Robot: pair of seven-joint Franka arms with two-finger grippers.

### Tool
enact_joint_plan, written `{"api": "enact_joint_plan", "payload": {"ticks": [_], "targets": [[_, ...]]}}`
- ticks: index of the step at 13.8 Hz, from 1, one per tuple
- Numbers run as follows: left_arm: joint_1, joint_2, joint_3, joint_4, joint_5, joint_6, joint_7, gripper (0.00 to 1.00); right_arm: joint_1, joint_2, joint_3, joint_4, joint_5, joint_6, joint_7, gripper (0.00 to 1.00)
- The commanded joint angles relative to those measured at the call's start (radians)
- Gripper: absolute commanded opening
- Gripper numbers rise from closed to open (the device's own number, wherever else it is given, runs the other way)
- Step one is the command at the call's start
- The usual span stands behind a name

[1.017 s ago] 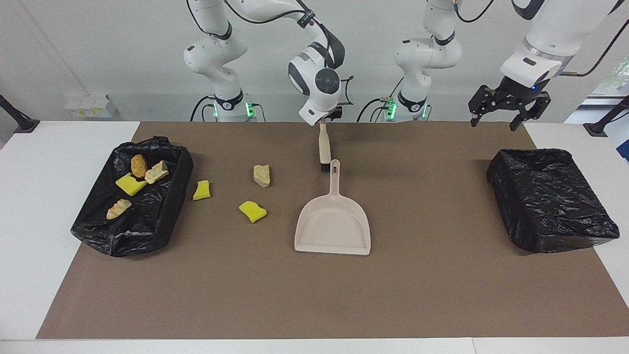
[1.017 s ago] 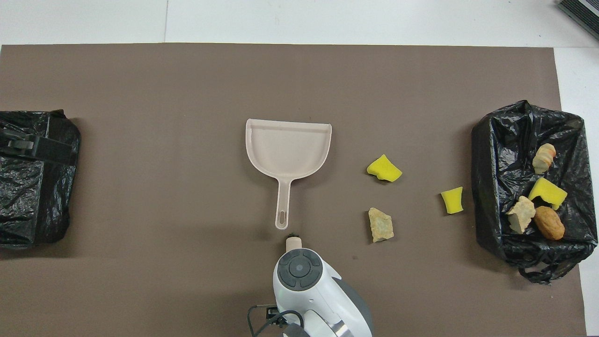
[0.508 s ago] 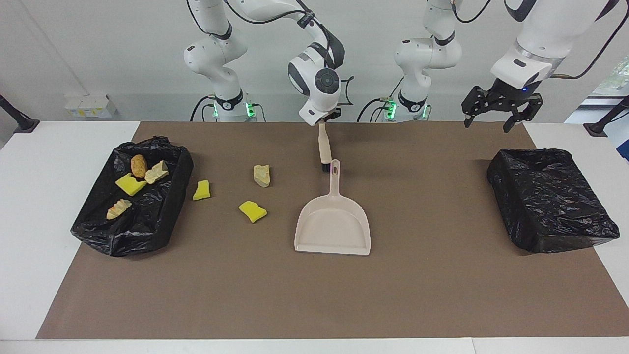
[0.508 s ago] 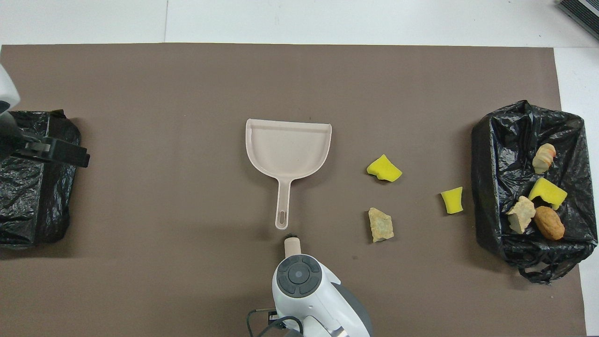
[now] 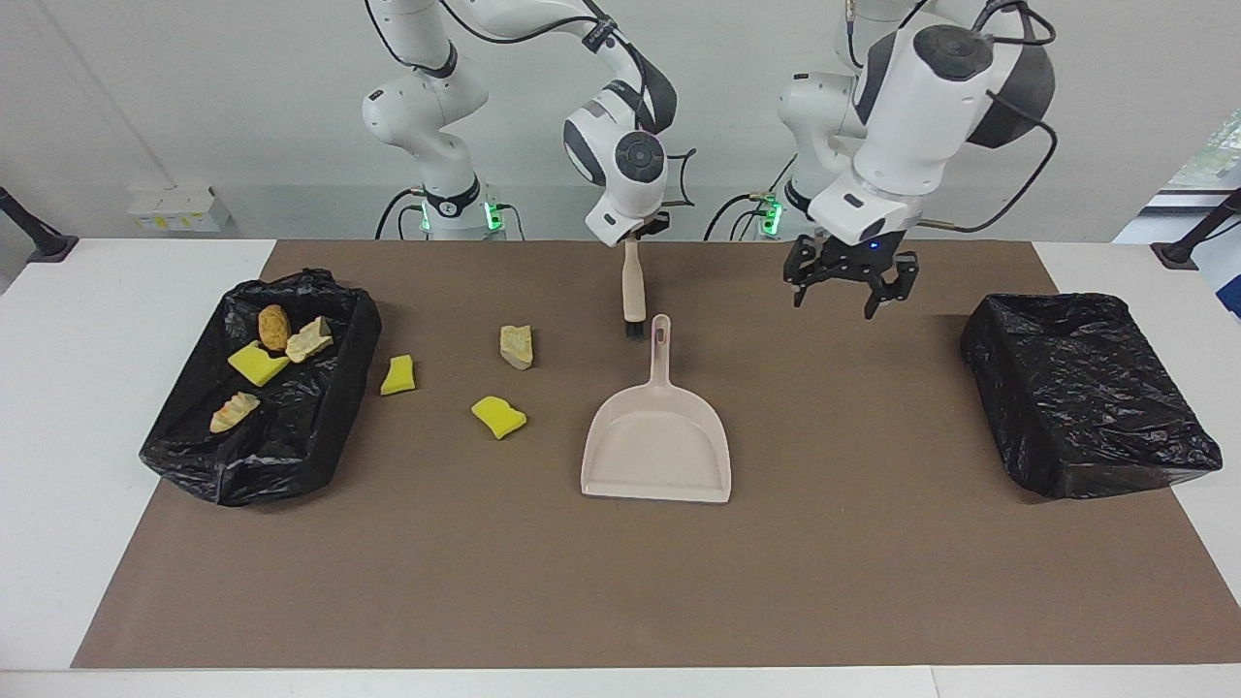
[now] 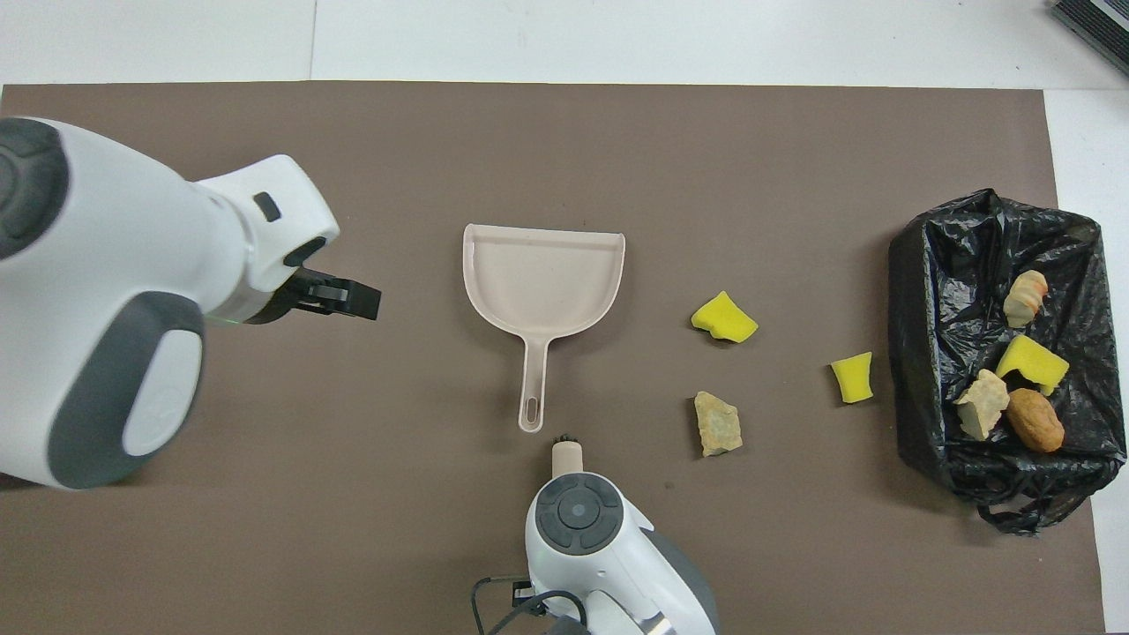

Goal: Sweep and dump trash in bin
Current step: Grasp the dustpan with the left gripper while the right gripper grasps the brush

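Three trash scraps loose on the mat toward the right arm's end from the dustpan; right gripper clamped on the brush, nearest them; left gripper spread wide, empty.

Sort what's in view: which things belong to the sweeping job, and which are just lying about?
Job: brush in the shut right tool; dustpan; three loose scraps; four binned scraps in one lined bin; empty bin; open left tool over the mat.
Lying about: white boxes and clamp at the table edge.
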Motion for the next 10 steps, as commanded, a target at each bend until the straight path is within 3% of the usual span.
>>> {"api": "enact_joint_plan", "payload": {"ticks": [1, 3, 5, 10], "targets": [[-0.083, 0.053, 0.015, -0.042, 0.012, 0.102, -0.077, 1.00, -0.114, -0.105, 0.000, -0.018, -0.013, -0.079, -0.020, 0.00], [-0.164, 0.119, 0.017, -0.049, 0.012, 0.130, -0.165, 1.00, -0.206, -0.117, 0.000, -0.012, -0.056, -0.114, -0.025, 0.00], [-0.208, 0.136, 0.015, -0.085, 0.010, 0.217, -0.193, 1.00, -0.278, -0.113, 0.000, 0.022, -0.129, -0.168, -0.067, 0.00], [-0.294, 0.207, 0.015, -0.135, 0.010, 0.322, -0.286, 1.00, -0.425, -0.062, 0.001, 0.094, -0.414, -0.238, -0.210, 0.00]]}}
